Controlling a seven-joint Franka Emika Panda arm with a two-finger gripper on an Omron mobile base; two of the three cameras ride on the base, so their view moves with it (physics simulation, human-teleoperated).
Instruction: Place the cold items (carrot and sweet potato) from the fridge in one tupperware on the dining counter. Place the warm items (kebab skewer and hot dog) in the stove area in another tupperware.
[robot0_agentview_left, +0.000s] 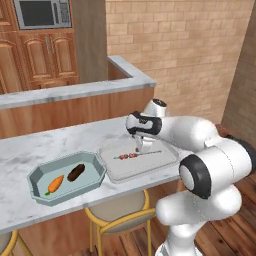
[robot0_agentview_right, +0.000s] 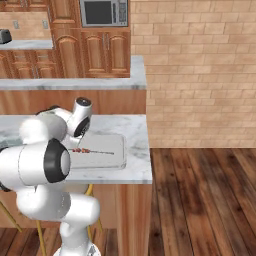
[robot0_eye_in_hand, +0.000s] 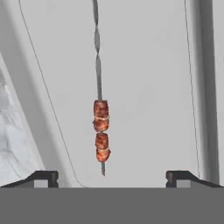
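kebab skewer (robot0_eye_in_hand: 101, 131): thin metal rod, four browned meat chunks bunched at one end | place: flat on the floor of the white tupperware (robot0_agentview_left: 165, 161), near the dining counter's (robot0_agentview_left: 30, 150) end | gripper (robot0_eye_in_hand: 112, 177): you see it spread wide, empty, just above the meat, tips either side

Even, bright rendered light — no glare, only faint soft shadows; all views slightly soft, low-resolution.

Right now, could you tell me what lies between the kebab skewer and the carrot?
In the left base view, the sweet potato lies between the carrot and kebab skewer.
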